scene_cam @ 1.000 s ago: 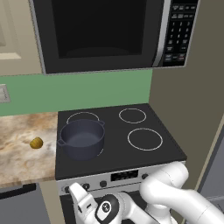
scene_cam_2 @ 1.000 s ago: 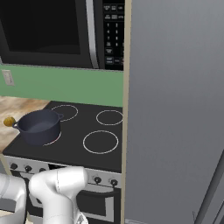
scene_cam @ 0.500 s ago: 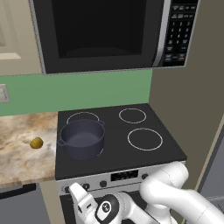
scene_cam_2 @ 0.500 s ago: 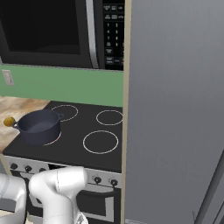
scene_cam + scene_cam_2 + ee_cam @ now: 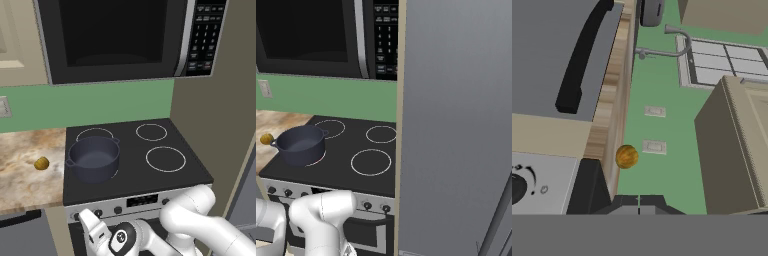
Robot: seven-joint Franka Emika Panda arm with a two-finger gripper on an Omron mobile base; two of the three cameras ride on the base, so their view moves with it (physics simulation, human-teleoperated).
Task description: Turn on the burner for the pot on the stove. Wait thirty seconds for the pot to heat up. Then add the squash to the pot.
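The dark blue-grey pot (image 5: 93, 159) (image 5: 301, 145) stands lidless on the front left of the black glass stove (image 5: 137, 172) (image 5: 341, 165). It covers most of its burner, and only a thin arc of the ring (image 5: 116, 174) shows at its base. The yellow-olive squash (image 5: 41, 163) (image 5: 266, 138) (image 5: 626, 156) lies on the marbled counter (image 5: 20, 182) left of the pot. My gripper (image 5: 85, 216) (image 5: 639, 201) is low in front of the stove's silver panel, at its left end beside the knobs. It is shut with nothing in it.
A black microwave (image 5: 115, 40) hangs over the stove. A tall grey panel (image 5: 456, 125) closes the right side. In the hand view a knob (image 5: 516, 187) sits at the left, with a dark drawer handle (image 5: 582, 55), a faucet (image 5: 662, 50) and a cabinet (image 5: 742, 145) beyond.
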